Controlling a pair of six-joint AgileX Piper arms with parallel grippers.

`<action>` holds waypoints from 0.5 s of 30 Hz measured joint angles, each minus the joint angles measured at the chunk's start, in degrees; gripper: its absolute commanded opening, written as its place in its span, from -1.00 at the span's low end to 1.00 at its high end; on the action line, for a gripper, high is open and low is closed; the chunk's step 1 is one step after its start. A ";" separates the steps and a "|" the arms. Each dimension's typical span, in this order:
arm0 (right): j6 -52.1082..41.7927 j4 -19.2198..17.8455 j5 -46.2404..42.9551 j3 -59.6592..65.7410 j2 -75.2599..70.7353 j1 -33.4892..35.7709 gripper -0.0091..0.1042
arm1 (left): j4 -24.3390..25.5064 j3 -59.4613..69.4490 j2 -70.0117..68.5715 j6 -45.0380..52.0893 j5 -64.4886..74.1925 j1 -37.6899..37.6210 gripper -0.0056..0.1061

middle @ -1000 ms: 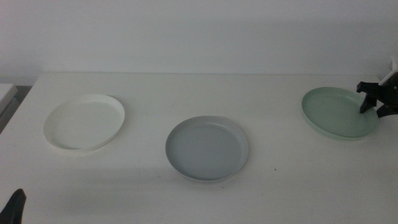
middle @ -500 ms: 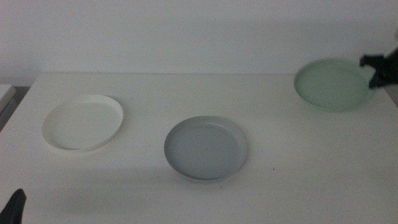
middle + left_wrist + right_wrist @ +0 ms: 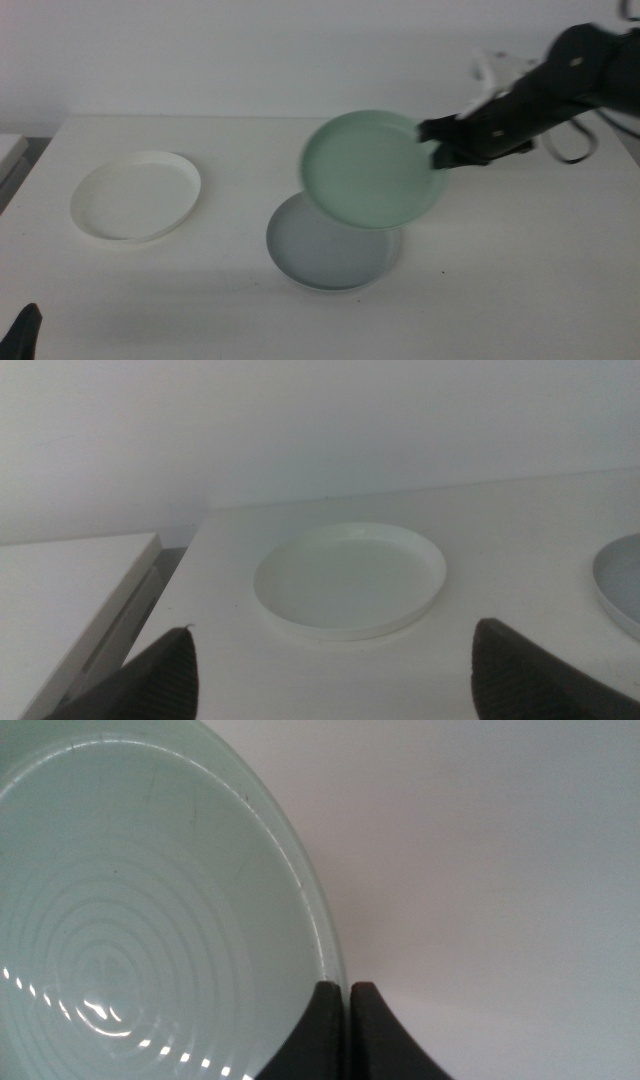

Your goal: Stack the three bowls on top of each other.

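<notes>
My right gripper (image 3: 440, 146) is shut on the rim of the pale mint green bowl (image 3: 372, 170) and holds it tilted in the air, just above the far side of the grey bowl (image 3: 325, 258) at the table's middle. In the right wrist view the green bowl (image 3: 130, 930) fills the left half of the frame, its rim between the jaws of my right gripper (image 3: 348, 995). The white bowl (image 3: 136, 195) sits at the left; the left wrist view shows the white bowl (image 3: 350, 577) in front of my open, empty left gripper (image 3: 330, 670), which waits at the table's front left corner (image 3: 22, 335).
The white table (image 3: 500, 260) runs to a pale back wall. A grey ledge (image 3: 70, 590) lies beyond the table's left edge. The right arm (image 3: 560, 85) reaches in over the back right.
The right gripper has lifted the green bowl off the table's right side and carried it left, to above the grey bowl. The other bowls and the left gripper have not moved.
</notes>
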 measured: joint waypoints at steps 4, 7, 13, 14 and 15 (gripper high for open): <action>1.24 0.16 -1.97 -0.12 2.54 4.19 -0.88 | 0.00 0.00 0.00 0.00 0.00 0.00 0.78; 1.98 0.16 -2.68 -0.21 5.52 5.98 -0.88 | 0.00 0.00 0.00 0.00 0.00 0.00 0.78; 2.22 0.16 -4.19 -0.21 8.73 6.83 -0.88 | 0.00 0.00 0.00 0.00 0.00 0.00 0.78; 2.22 0.16 -4.31 -0.21 8.98 6.83 -0.87 | 0.00 0.00 0.00 0.00 0.00 0.00 0.78; 2.22 0.16 -4.54 -0.21 9.10 6.83 -0.84 | 0.00 0.00 0.00 0.00 0.00 0.00 0.78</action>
